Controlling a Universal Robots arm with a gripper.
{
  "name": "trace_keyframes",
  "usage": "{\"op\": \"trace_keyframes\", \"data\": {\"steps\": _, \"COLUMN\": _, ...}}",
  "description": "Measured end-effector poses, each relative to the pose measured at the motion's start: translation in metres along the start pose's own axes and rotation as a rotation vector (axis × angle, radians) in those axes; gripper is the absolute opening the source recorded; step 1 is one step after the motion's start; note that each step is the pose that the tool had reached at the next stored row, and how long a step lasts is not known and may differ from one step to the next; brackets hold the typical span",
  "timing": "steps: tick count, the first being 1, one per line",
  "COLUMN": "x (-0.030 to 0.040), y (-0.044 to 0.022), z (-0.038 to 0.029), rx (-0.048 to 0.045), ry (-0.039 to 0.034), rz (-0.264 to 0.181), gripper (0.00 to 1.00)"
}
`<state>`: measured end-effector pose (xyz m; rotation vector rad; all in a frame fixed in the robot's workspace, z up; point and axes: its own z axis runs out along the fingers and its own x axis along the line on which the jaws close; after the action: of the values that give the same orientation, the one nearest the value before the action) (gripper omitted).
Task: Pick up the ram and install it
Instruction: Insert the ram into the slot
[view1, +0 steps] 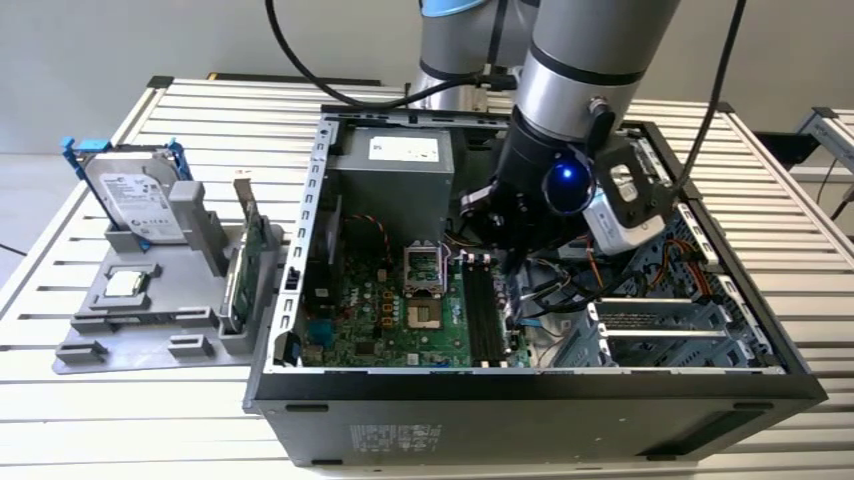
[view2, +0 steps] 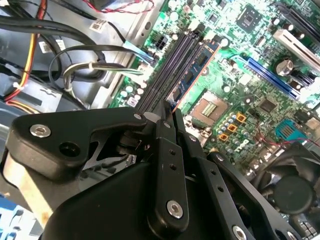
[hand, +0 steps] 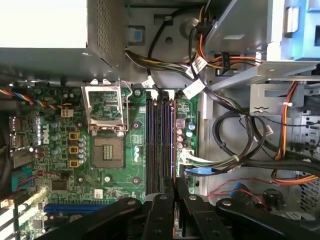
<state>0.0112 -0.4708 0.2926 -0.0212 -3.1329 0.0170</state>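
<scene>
The open black desktop computer case lies on its side so its inside faces up at me, which is why I come at it from above. Across its floor is the green motherboard, and I take my bearings from the square silver processor socket in the middle of it. Well apart from the socket, outside the case towards the exterior view's left, a grey plastic parts tray keeps the spare parts upright and easy to grasp: a silver hard drive in a blue frame and a tall green expansion card.

Just beside the socket, on the side away from the tray, run the long black memory slots, parallel to one another. My black two-finger gripper is over the end of that row, clenched on the ram, a thin green circuit-board stick seen edge-on in the first wrist view. I hold it near its middle, with its length lying along the slots, at the side of the row farthest from the socket, so its lower edge can meet a slot squarely. I cannot tell whether it is touching a slot or just above it
</scene>
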Motion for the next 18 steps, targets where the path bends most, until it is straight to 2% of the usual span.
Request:
{"op": "trace_keyframes", "data": {"steps": 5, "x": 0.0, "y": 0.0, "z": 0.0037, "rx": 0.0006, "ry": 0.0227, "rz": 0.001, "gripper": 0.0}}
{"op": "trace_keyframes", "data": {"steps": 6, "x": 0.0, "y": 0.0, "z": 0.0048, "rx": 0.001, "ry": 0.0253, "rz": 0.001, "gripper": 0.0}}
{"op": "trace_keyframes", "data": {"steps": 18, "x": -0.0033, "y": 0.0003, "z": 0.0208, "rx": 0.002, "ry": 0.0267, "rz": 0.003, "gripper": 0.0}}
